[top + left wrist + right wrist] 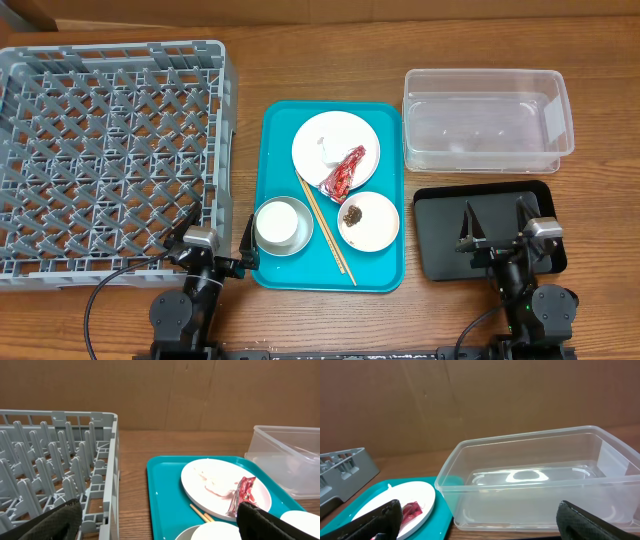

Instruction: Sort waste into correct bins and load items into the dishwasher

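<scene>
On the teal tray a large white plate carries a red-and-white wrapper and a white tissue. A small plate holds a brown lump. Two chopsticks lie between it and a white bowl. The grey dishwasher rack stands at the left. The clear tub and black tray are at the right. My left gripper is open between rack and teal tray. My right gripper hangs open over the black tray. Neither holds anything.
The left wrist view shows the rack wall, the teal tray and the wrapper ahead. The right wrist view faces the tub's near wall, with the large plate to its left. Bare wood lies between rack and tray.
</scene>
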Available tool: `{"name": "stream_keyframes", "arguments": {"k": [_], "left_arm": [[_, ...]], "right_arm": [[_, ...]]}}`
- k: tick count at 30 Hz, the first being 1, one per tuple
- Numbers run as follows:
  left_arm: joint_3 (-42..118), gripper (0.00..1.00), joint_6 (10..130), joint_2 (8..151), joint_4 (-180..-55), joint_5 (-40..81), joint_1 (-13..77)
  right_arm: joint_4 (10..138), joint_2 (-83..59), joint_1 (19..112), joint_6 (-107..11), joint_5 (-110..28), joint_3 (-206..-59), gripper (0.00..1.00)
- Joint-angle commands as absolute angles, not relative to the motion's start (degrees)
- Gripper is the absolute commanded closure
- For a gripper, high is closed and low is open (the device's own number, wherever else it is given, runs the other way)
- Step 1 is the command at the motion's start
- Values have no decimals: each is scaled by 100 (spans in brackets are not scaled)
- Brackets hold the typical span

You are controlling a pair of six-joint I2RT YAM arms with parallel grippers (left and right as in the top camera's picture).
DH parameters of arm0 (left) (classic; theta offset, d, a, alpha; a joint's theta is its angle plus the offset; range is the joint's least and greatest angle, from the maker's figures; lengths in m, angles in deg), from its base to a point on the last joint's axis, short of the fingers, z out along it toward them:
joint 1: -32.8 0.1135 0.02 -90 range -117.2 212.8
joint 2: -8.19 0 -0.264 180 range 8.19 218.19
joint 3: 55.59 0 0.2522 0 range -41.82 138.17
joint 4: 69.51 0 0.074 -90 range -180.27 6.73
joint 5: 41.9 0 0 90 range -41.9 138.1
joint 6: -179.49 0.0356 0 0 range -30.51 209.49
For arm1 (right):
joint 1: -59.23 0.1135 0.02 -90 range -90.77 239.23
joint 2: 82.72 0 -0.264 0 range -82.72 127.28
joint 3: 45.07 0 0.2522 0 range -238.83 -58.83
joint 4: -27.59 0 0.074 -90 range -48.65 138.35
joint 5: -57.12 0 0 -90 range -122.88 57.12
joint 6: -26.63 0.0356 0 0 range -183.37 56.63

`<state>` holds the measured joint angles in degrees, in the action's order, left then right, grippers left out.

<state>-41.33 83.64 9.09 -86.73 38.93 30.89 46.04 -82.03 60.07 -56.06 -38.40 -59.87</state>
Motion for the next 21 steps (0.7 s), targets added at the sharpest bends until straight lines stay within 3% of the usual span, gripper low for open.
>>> {"name": "stream_keyframes", "arguments": {"k": [1,21], "left_arm": [[-4153,0,8371,881,-8689,3930,3054],[-4153,0,8028,881,-8689,3935,3054]], "right_arm": [[4575,-8234,6024,-5593,-3783,-5930,0],[4564,-8234,6018,-5591,-3783,-5930,0]]}}
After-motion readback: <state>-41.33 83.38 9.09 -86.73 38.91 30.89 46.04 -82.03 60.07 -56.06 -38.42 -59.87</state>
